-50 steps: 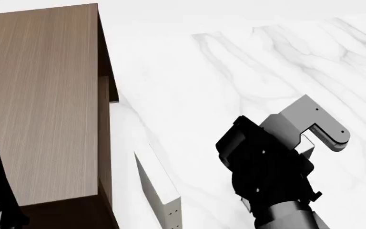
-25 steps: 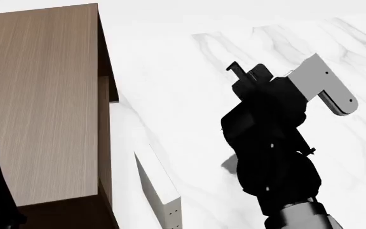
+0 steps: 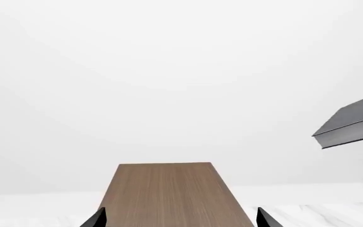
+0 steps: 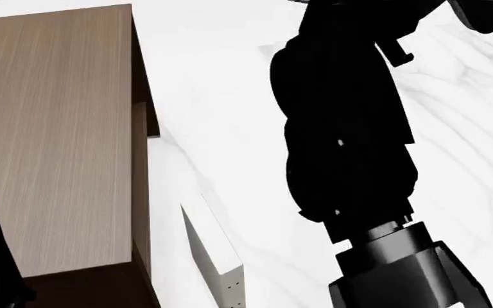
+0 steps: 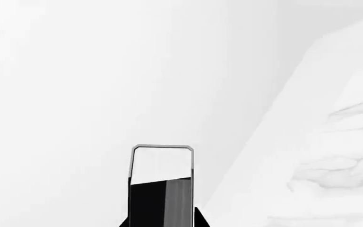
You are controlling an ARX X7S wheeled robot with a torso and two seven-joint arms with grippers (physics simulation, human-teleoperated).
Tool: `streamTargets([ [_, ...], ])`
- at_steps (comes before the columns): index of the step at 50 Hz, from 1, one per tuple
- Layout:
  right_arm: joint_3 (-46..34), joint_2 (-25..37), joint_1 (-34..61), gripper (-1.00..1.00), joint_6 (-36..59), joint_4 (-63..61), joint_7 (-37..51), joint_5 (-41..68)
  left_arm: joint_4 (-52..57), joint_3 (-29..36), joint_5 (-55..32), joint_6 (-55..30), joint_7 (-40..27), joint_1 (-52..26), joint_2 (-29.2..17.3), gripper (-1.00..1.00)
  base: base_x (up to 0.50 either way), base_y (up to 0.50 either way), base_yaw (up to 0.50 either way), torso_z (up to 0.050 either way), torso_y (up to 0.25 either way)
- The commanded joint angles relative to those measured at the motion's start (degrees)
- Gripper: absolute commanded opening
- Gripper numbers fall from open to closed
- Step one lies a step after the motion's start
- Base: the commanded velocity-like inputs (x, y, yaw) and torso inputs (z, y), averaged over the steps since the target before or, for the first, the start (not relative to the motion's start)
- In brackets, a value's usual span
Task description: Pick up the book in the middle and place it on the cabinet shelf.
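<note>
Your right arm [image 4: 349, 122] is bulky matte black, dotted with small pale screws, ending nearer you in black cylindrical segments [image 4: 400, 266]. Left gripper [image 3: 178, 220] fingertips are black wedges.

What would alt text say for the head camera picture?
The robot's black right arm rises through the picture over a white marble table, its gripper out of frame at the top. A tall brown wooden cabinet stands left, a pale book upright beside it.

The cabinet shelf [image 4: 54, 147] walls off the left of the marble desk [image 4: 229, 96], a pale book [image 4: 212, 253] stands in the narrow lane just beside its dark side, and the raised right arm [image 4: 345, 122] blocks the middle, leaving bare desk between.
</note>
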Motion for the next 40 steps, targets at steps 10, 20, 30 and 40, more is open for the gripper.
streamTargets([
  [10,6.2,-6.1,3.7,-1.00,-4.3,-13.6,-7.7,11.4,0.1,0.4,0.1,0.0,-0.2,-0.2,-0.1,1.00,0.00,0.00,0.00,0.000,0.001],
  [20,4.2,-6.0,5.6,-1.00,0.3,-16.1,-7.1,27.1,0.3,0.6,-0.1,-0.1,-0.2,-0.5,-0.1,1.00,0.00,0.00,0.00,0.000,0.002],
  [30,0.0,-6.0,6.1,-1.00,-0.5,-19.8,-4.7,33.7,0.4,1.0,-0.2,-0.6,-0.5,-0.7,0.1,1.00,0.00,0.00,0.00,0.000,0.001],
  [40,-8.0,-6.3,7.1,-1.00,-2.8,-23.5,-1.4,36.6,0.7,1.0,-0.4,-0.4,-0.7,-0.9,-0.1,1.00,0.00,0.00,0.00,0.000,0.002],
])
